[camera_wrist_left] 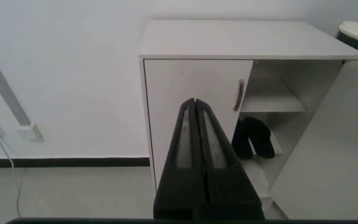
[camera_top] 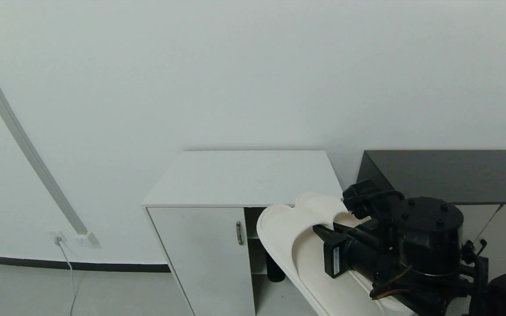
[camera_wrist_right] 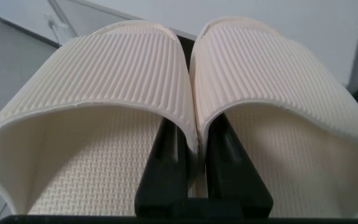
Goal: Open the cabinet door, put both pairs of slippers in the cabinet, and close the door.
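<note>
Two cream slippers (camera_wrist_right: 129,87) sit side by side, inner edges clamped in the right gripper (camera_wrist_right: 197,146).

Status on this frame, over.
Left gripper shut, empty. Right gripper shut on cream ribbed slippers. Black slippers inside white cabinet, door open. No obstruction seen.

The white cabinet (camera_top: 240,177) stands on the grey floor (camera_top: 81,292) against the wall, its right door (camera_wrist_left: 328,155) swung open. Inside, a pair of black slippers (camera_wrist_left: 253,138) lies on the lower shelf (camera_wrist_left: 277,147).
</note>
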You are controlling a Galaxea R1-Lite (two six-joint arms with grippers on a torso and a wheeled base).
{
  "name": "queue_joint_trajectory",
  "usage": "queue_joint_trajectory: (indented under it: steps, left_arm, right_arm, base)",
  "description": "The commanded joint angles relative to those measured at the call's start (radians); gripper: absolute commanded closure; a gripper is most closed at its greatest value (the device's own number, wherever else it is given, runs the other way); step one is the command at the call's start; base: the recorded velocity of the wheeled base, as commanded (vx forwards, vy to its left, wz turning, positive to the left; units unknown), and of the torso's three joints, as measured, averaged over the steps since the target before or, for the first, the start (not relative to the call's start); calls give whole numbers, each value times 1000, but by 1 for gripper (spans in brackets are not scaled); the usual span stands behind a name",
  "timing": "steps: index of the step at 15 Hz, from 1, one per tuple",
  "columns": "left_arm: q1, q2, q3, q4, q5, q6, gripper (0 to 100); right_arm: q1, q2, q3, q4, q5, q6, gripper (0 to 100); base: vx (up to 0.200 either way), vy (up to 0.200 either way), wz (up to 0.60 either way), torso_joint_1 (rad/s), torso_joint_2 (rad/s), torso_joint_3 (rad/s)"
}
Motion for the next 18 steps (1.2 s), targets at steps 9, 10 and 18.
queue_joint_trajectory:
  steps: [9, 10, 18]
  left_arm:
    - [0, 1, 0, 0, 0, -2, 100]
    - [0, 1, 0, 0, 0, -2, 100]
    - [0, 1, 0, 0, -1, 4, 100]
  right_arm:
    - [-1, 6, 25, -1, 1, -29, 100]
    - [-1, 6, 25, -1, 1, -29, 100]
    - [-1, 19, 25, -6, 1, -28, 100]
  base:
    - [0, 0, 0, 0, 0, 0]
    - [0, 0, 0, 0, 0, 0]
    - [0, 0, 0, -42, 95, 54]
